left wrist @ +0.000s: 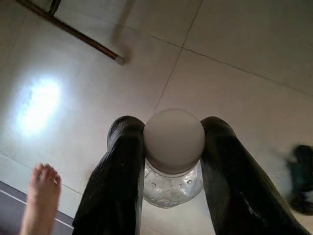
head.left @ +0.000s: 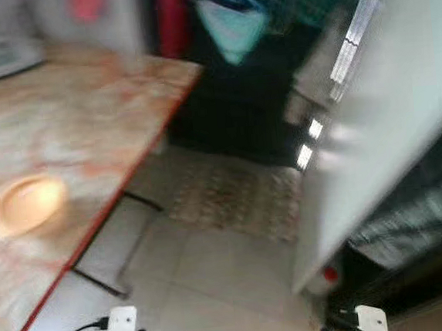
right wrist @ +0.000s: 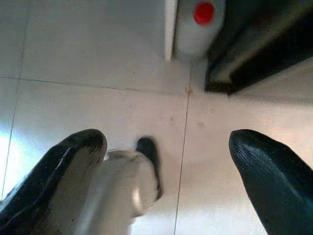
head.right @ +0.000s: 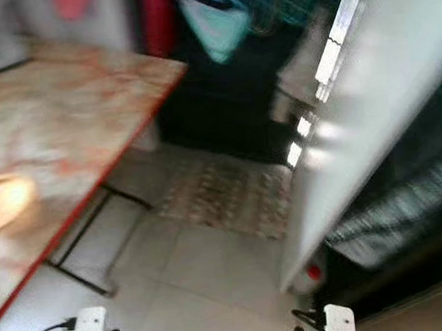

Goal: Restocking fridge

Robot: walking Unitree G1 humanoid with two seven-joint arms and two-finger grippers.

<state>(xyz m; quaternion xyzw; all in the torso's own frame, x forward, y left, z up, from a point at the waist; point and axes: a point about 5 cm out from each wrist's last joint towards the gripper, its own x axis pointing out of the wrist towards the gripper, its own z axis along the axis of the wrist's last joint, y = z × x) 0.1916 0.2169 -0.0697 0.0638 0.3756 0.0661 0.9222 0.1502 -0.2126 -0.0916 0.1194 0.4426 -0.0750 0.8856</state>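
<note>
Left wrist view, left gripper [left wrist: 173, 147] clamping bottle [left wrist: 173, 161]; right gripper [right wrist: 166, 147] spread

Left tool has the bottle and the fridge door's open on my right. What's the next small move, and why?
Probably turn right toward the fridge door and steady the view. The left tool is shut on the white-capped bottle high over the floor tiles, the head views are blurred, and the right tool hangs open.
</note>
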